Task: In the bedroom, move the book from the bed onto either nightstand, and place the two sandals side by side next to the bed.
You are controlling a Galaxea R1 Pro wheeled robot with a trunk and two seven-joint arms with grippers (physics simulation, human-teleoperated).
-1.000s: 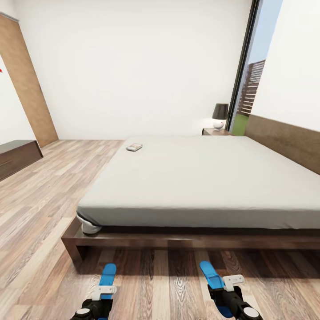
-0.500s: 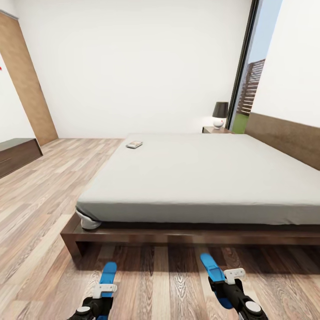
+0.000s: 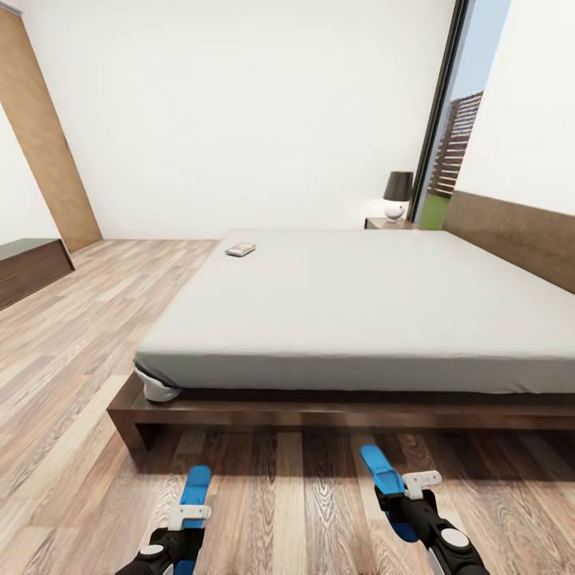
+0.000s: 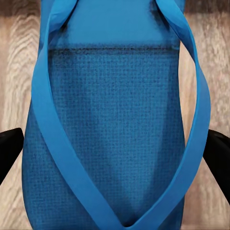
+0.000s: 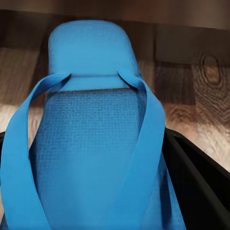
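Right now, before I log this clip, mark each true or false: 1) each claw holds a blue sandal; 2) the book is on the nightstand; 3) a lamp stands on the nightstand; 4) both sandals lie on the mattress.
1) True: the left claw grips one sandal, the right claw the other sandal.
2) False: the book lies on the bed, near its far left corner.
3) True: a lamp stands on the nightstand.
4) False: both are held over the wood floor, in front of the bed.
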